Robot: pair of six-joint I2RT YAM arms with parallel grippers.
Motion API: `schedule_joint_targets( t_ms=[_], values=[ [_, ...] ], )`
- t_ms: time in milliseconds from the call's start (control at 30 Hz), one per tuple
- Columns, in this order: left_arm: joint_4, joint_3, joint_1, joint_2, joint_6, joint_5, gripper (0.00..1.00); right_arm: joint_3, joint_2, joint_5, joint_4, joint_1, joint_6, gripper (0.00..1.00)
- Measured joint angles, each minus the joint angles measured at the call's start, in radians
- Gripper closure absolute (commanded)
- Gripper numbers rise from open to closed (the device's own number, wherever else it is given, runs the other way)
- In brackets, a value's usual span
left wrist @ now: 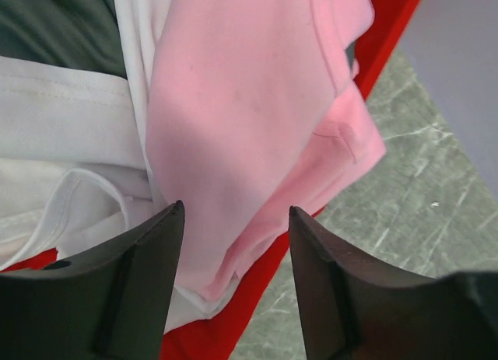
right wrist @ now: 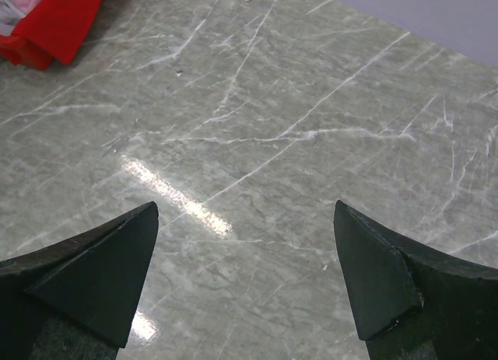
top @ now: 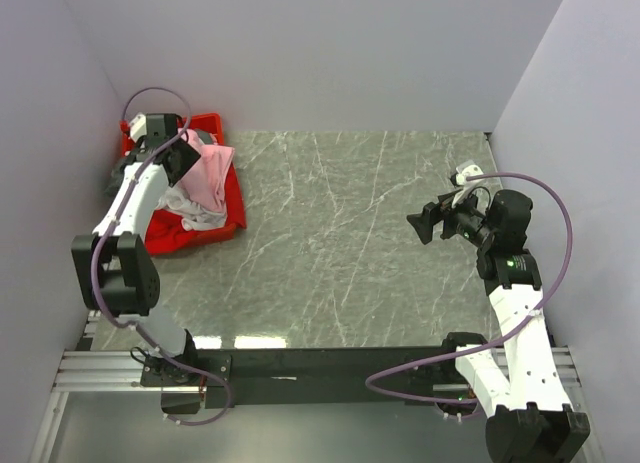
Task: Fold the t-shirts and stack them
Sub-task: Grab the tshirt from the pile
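Dark tapered fingers (left wrist: 148, 282) of the left pincer (left wrist: 235, 212) fill the bottom of its wrist view. They stand part-way open astride a fold of the soft light pink cotton t-shirt (left wrist: 241, 103). The fold lies between and just beyond the tips, and nothing looks pinched yet. Whether the pads touch the cloth cannot be told.

The step in hand appears to be taking this pink tee out for folding. To do it well, the pincer should probably bite one layer of pink only, near the hem or shoulder rather than the bunched middle. It should keep off the white cotton t-shirt (left wrist: 62, 103), which lies just beside the pincer's left-hand finger. A straight lift would let the shirt hang free and avoid dragging its neighbours over the wall.

Under and around this pincer sits the rigid red plastic bin (left wrist: 389, 26). It holds the pink tee on top, draped over the rim on the far side of the tips. The white tee lies beneath it, and a dark grey cotton t-shirt (left wrist: 54, 26) lies farther in, beyond the white one.

Wide open and holding nothing, the right pincer (right wrist: 245, 208) hangs over the bare grey marble-patterned tabletop (right wrist: 311, 103). The bin lies well away ahead of it, to its left-finger side. No shirt is on the tabletop yet.
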Motion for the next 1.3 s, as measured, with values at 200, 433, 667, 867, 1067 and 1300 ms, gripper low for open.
schedule_joint_targets(
  t_ms=[200, 433, 667, 867, 1067, 1300],
  values=[
    [-0.055, 0.04, 0.0, 0.076, 0.0, -0.017, 0.43, 0.0, 0.0, 0.0, -0.005, 0.0, -0.002, 0.0],
    [-0.079, 0.04, 0.0, 0.085, 0.005, -0.05, 0.67, 0.0, 0.0, -0.005, -0.01, 0.0, -0.002, 0.0],
    [-0.082, 0.087, 0.005, 0.143, 0.03, -0.061, 1.0, 0.0, -0.006, -0.004, -0.014, 0.0, -0.002, 0.0],
    [-0.046, 0.09, 0.006, 0.103, 0.072, 0.011, 1.0, 0.0, -0.013, -0.005, -0.014, 0.0, -0.002, 0.0],
    [0.085, 0.106, -0.007, -0.1, 0.116, 0.225, 1.0, 0.0, -0.013, -0.005, -0.014, 0.0, -0.002, 0.0],
    [0.311, 0.328, -0.167, -0.242, 0.118, 0.473, 1.0, 0.0, -0.013, -0.004, -0.015, -0.005, -0.002, 0.0]
  ],
)
